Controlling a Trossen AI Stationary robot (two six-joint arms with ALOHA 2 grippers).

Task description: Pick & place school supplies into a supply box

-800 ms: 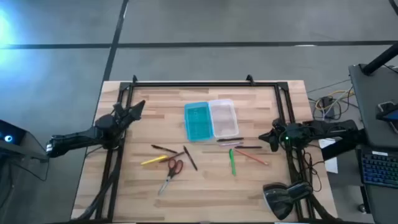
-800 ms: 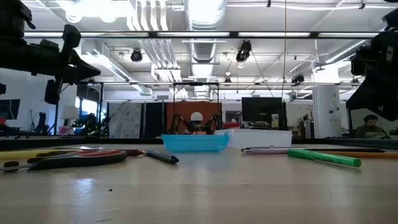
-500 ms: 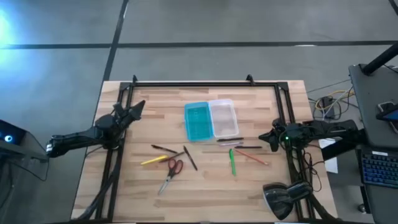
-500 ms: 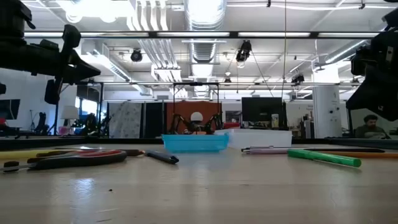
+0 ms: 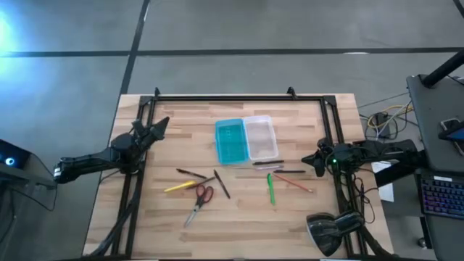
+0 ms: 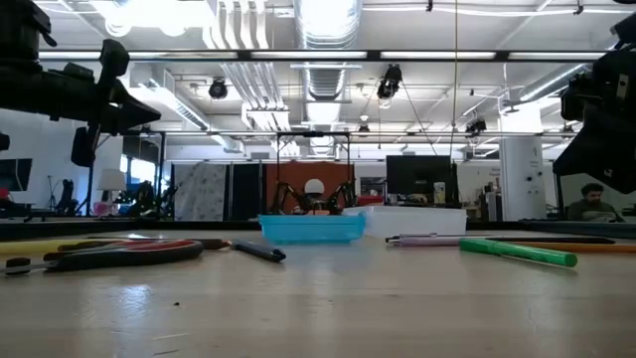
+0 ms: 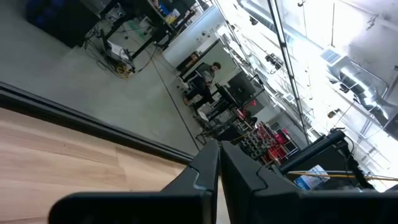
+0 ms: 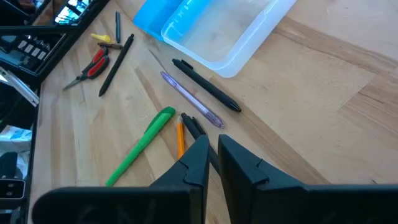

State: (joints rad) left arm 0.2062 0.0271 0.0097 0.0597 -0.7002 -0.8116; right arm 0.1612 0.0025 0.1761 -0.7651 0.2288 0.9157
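The supply box (image 5: 246,140) lay open in the middle of the tabletop (image 5: 181,221), blue half on the left, clear half on the right. Near it lay the red scissors (image 5: 200,201), a yellow pencil (image 5: 179,187) and a green marker (image 5: 271,188). The left pincer (image 5: 161,123) waited at the left edge, closed tight and holding nothing. The right pincer (image 5: 305,159) waited at the right edge, almost closed and holding nothing.

Two slim dark arms, pointed black jaws, seemingly a green light near right wrist (image 5: 335,154).
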